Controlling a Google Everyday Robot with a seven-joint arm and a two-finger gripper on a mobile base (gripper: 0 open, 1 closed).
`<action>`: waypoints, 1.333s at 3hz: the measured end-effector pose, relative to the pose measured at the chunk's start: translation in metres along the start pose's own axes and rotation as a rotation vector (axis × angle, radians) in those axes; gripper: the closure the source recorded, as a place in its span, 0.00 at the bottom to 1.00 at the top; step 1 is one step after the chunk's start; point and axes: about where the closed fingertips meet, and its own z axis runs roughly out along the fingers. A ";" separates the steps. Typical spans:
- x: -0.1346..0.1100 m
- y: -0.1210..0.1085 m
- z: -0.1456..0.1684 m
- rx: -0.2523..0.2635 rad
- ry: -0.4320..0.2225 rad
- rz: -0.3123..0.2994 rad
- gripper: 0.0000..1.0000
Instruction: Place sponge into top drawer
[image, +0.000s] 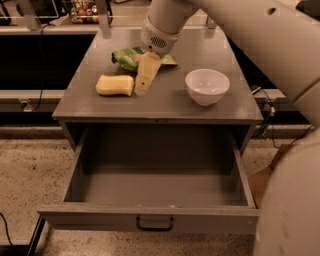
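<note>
The pale yellow sponge (115, 85) lies flat on the grey cabinet top (160, 102), left of centre. My gripper (141, 89) hangs from the white arm that comes in from the upper right. Its yellowish fingers (146, 72) point down just to the right of the sponge, close beside it. The top drawer (155, 220) is pulled fully open below the cabinet top and holds nothing. Its dark bar handle (154, 223) is centred on the front panel.
A green snack bag (131, 56) lies behind the gripper, partly hidden by it. A white bowl (207, 86) stands on the right of the cabinet top. A cardboard box (265, 175) sits on the floor at the right. The arm fills the right edge.
</note>
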 end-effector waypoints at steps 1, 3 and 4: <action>-0.023 -0.003 0.049 -0.058 -0.002 0.012 0.00; -0.058 0.007 0.112 -0.139 -0.002 0.044 0.00; -0.068 0.010 0.129 -0.168 -0.008 0.055 0.18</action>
